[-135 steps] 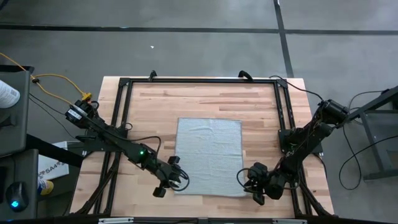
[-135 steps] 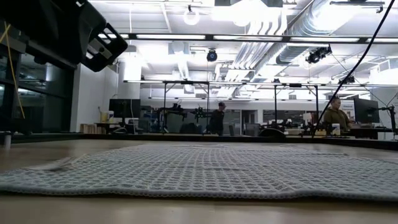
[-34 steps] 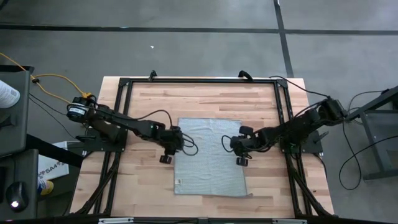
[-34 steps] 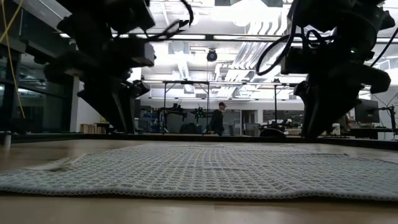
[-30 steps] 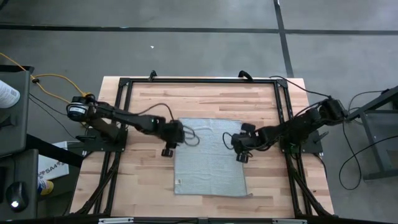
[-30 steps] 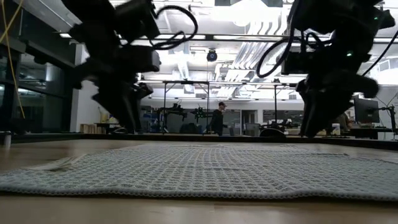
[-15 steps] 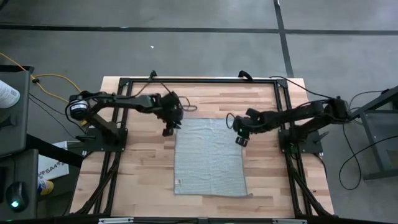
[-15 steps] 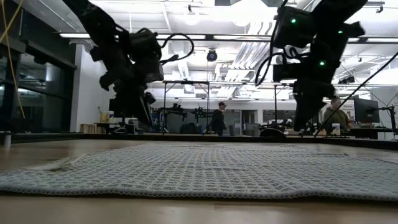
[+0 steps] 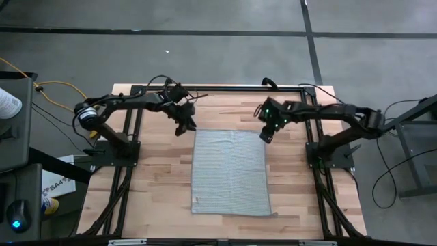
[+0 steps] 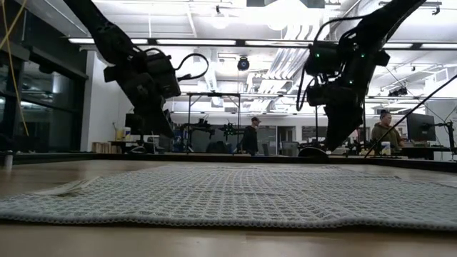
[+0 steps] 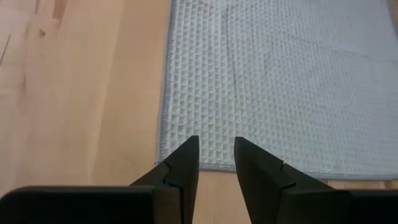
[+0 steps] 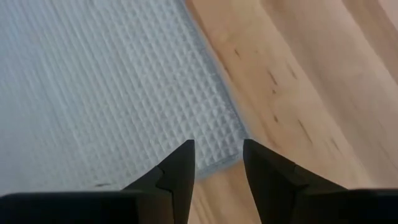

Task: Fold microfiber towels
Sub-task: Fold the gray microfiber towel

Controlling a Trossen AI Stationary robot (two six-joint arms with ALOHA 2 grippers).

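towel (image 9: 229, 171) flat on surface (image 9: 157, 178) | our left gripper (image 9: 181, 127) above its far-left corner, jaws parted, empty | our right gripper (image 9: 266, 134) above far-right corner, same

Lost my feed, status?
Left gripper and right gripper open, empty, above the towel's far corners. Grey towel flat, unfolded. Nothing in the way.

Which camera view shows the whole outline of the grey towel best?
The high view: the towel lies flat with all four edges visible. The low view shows only its near edge and weave; each wrist view shows just one far corner.
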